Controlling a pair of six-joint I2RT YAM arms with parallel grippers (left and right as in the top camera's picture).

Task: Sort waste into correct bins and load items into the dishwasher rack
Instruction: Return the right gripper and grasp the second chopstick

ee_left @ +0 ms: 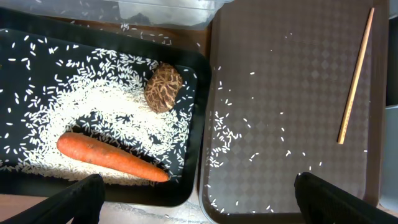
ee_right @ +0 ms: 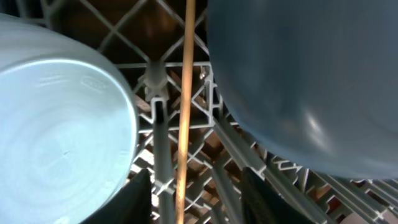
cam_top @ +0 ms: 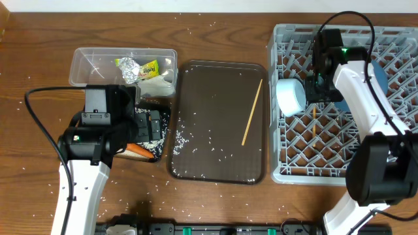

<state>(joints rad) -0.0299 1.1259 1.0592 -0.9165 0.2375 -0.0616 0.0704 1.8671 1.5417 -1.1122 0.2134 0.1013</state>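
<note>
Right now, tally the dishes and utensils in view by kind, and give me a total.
Bowls: 2, the light-blue bowl and the blue bowl, both in the rack.
Chopsticks: 2, first chopstick in the rack, second chopstick on the brown tray.
Total: 4

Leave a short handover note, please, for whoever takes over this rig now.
Left gripper: open, empty, above the shallow black rectangular tray.
Right gripper: open, straddling a thin wooden chopstick in the grey plastic lattice rack.
Done: crumpled white tissue and green-yellow printed wrapper in the clear plastic tub; orange carrot, brown food lump, rice in the black tray; large blue bowl, small light-blue bowl racked.
Left: second chopstick on the dark brown serving tray, stray rice. White bowl, pink cup unseen.
</note>
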